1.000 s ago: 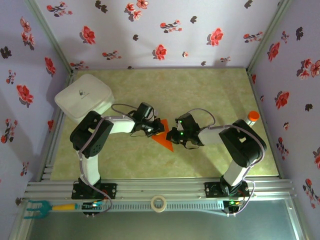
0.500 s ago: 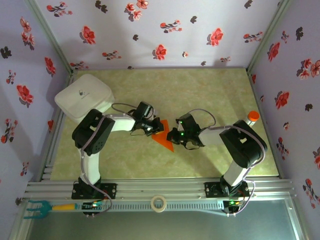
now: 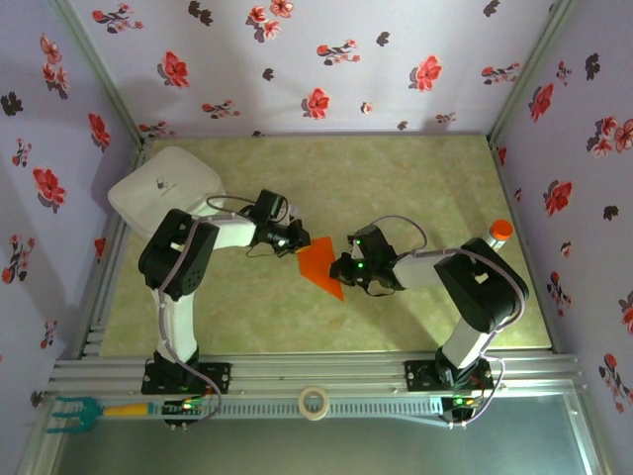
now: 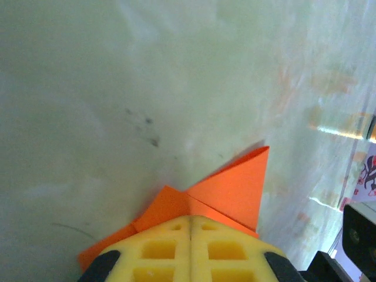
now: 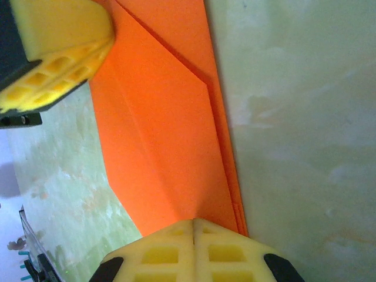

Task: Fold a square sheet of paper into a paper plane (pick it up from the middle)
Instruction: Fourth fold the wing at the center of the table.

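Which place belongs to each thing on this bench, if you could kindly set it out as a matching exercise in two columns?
Things:
1. orange paper
2. white box
3. orange-capped bottle
4. tape roll

Places:
a. on the near rail, about midway along it
b. back left corner of the table
c. mid-table, under the closed fingertips of the left gripper and the right gripper
d. right edge of the table

Pairs: 1-c, 2-b, 3-d, 4-a.
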